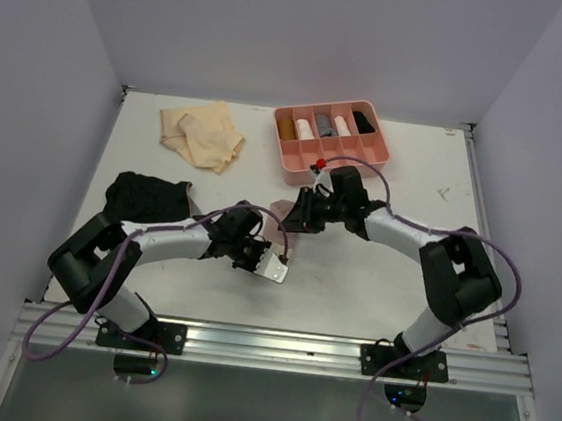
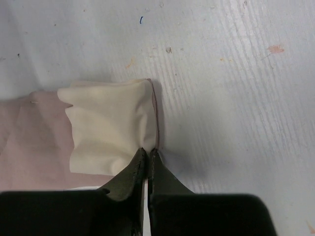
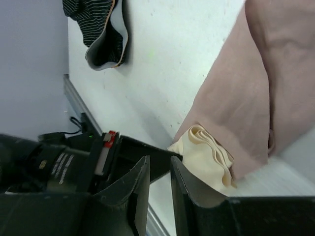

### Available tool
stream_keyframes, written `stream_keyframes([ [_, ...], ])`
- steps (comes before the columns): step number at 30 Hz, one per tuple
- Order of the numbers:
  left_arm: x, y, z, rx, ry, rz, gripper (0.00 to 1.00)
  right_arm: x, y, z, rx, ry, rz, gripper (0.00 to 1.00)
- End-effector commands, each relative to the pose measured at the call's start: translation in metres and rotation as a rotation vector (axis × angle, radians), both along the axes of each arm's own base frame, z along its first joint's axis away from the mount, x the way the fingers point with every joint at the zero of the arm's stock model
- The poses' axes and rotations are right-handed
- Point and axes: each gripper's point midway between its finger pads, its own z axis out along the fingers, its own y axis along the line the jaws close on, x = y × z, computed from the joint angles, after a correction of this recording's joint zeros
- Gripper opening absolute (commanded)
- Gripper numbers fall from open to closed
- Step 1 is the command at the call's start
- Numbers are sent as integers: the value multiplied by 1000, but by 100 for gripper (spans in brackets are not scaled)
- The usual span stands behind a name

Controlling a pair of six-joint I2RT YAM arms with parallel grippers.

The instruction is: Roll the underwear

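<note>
Pink underwear (image 3: 236,113) is lying mid-way across the table (image 1: 375,271), the left gripper (image 2: 148,153) pinching shut on its cream patch (image 2: 108,123) corner while the right gripper (image 3: 159,161) is hovering narrowly open just beside that patch.

Top external: high, behind the arm bases, tilted down, takes in the whole bench (image 1: 384,282) from near edge to far edge. Left wrist: very close, straight down past the left claw (image 2: 147,153) onto the cream corner of the pink-and-cream underwear (image 2: 108,123). Right wrist: close, low, rolled sideways, looks past the right claw (image 3: 160,163) toward the bench's left edge, with the black underwear (image 3: 96,19) farther off. Both wrist views share that cream corner. Top view has the same spot mid-bench, mostly hidden by the arms.
</note>
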Motion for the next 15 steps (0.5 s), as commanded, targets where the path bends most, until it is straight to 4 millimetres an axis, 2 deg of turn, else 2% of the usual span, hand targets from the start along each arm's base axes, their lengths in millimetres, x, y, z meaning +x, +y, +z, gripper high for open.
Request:
stream_keyframes([
  [1, -13, 9, -8, 63, 130, 32, 0, -3, -31, 45, -143, -244, 69, 29],
  [2, -14, 10, -11, 78, 156, 38, 0, -7, -36, 48, -163, -264, 76, 29],
  [3, -10, 5, -7, 75, 162, 41, 0, -10, -43, 51, -182, -281, 72, 28],
  [4, -15, 8, -8, 97, 209, 38, 0, -19, -52, 60, -204, -311, 85, 28],
  [6, -13, 2, -6, 100, 279, 32, 0, -27, -65, 60, -254, -332, 83, 28],
  [7, -22, 8, -8, 131, 341, 26, 0, -35, -74, 58, -285, -326, 94, 26],
  [8, -24, 10, -14, 154, 392, 30, 0, -40, -82, 67, -294, -359, 78, 25],
  [10, -22, 10, -8, 153, 470, 45, 0, -52, -91, 70, -305, -365, 87, 24],
  [11, -23, 11, -13, 167, 514, 49, 0, -59, -94, 80, -291, -398, 82, 24],
  [13, -21, 13, -8, 172, 587, 56, 0, -69, -99, 86, -296, -422, 100, 24],
  [15, -26, 20, -12, 203, 677, 72, 0, -81, -103, 93, -301, -467, 120, 24],
])
